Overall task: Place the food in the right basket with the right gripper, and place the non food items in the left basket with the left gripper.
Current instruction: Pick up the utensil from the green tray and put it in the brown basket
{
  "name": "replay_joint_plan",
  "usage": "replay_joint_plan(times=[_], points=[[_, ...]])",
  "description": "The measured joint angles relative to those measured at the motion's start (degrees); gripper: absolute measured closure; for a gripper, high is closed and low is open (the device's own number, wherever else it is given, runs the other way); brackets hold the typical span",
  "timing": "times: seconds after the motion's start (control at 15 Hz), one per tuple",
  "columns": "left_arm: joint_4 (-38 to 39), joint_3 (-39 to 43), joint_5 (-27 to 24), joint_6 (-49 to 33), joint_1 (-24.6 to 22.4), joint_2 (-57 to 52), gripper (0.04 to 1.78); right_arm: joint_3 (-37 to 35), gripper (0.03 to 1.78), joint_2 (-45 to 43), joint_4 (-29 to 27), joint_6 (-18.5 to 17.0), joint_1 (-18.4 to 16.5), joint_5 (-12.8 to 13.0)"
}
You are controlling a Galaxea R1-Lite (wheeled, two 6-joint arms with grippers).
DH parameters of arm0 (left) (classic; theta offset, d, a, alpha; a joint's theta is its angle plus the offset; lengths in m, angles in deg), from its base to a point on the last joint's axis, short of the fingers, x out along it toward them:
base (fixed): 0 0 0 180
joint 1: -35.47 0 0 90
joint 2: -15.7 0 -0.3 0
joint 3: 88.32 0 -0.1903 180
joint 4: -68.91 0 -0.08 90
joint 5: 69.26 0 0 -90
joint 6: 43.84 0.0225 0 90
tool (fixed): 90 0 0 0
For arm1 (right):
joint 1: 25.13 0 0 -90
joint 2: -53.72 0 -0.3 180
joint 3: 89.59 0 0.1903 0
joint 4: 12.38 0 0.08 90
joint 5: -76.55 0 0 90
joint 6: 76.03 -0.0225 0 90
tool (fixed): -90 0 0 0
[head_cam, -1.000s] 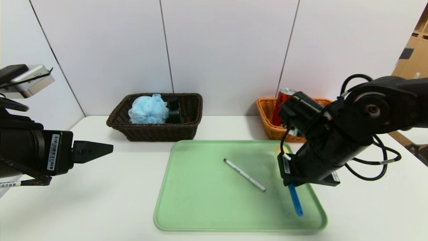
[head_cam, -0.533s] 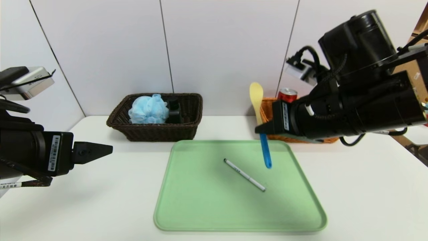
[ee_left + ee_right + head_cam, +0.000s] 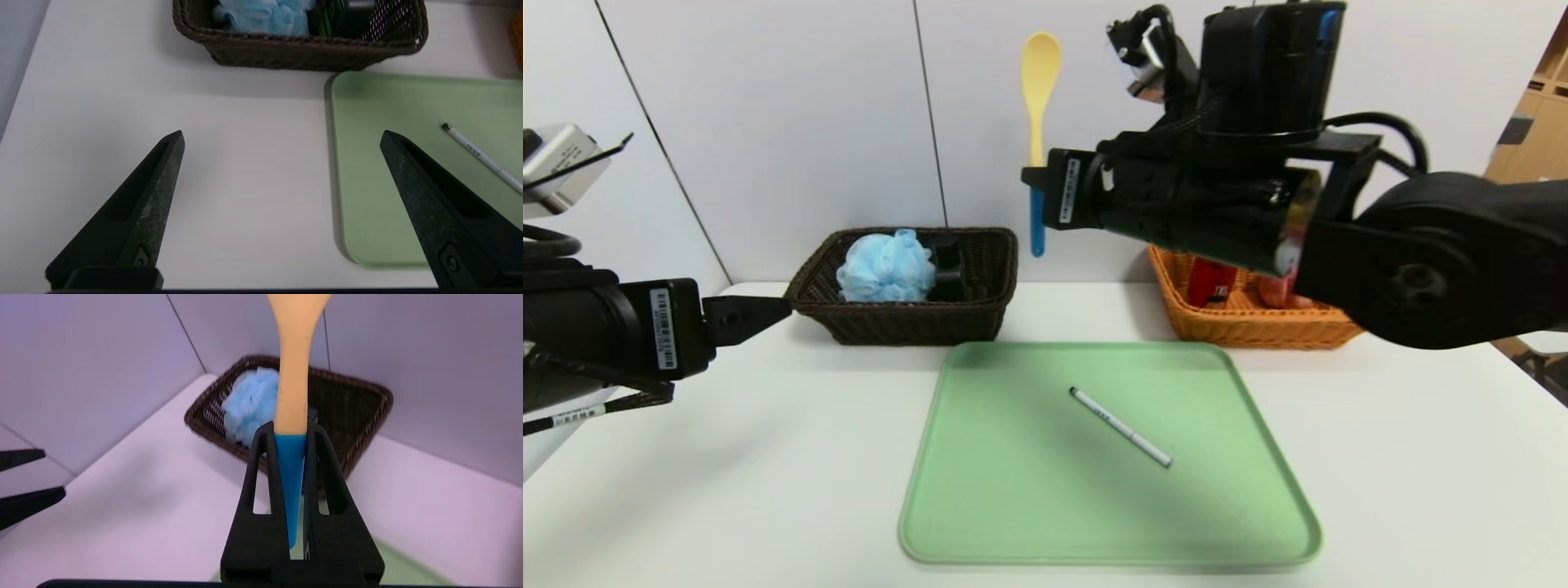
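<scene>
My right gripper [image 3: 1036, 178] is shut on the yellow spoon [image 3: 1040, 73] where it meets its blue handle [image 3: 291, 469]. It holds the spoon upright, high above the table, just right of the dark brown basket [image 3: 907, 322]. That basket holds the blue pouf [image 3: 885, 266] and the dark bottle [image 3: 947, 265]. The white pen [image 3: 1121, 427] lies on the green tray [image 3: 1013, 523]. The orange-tan basket [image 3: 1241, 322] holds the red can [image 3: 1209, 287] and the peach [image 3: 1278, 290], both partly hidden by my right arm. My left gripper [image 3: 282, 136] is open and empty, low at the table's left.
The white table [image 3: 1421, 457] runs to a white wall close behind both baskets. The tray fills the front middle. In the left wrist view the brown basket [image 3: 302, 51] lies ahead and the tray's edge [image 3: 339, 163] passes under one finger.
My right gripper has lifted the spoon off the tray's right side, swung it up and to the left, toward the dark brown basket. My left gripper has moved a little.
</scene>
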Motion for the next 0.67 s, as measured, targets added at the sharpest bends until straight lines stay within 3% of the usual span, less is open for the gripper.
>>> replay_joint_plan(times=[0.13, 0.4, 0.67], points=[[4.04, 2.8, 1.32, 0.61, 0.0, -1.21, 0.13, 2.45, 1.66, 6.06, 7.74, 0.52, 0.09, 1.27], [4.39, 7.17, 2.39, 1.16, 0.0, -4.96, 0.13, 10.12, 1.66, 17.86, 18.32, 1.18, -1.21, 3.15], [4.35, 10.33, 2.43, 1.5, -0.07, -7.91, 0.13, 23.36, 1.66, 29.51, 22.41, 1.45, -1.95, 8.37]])
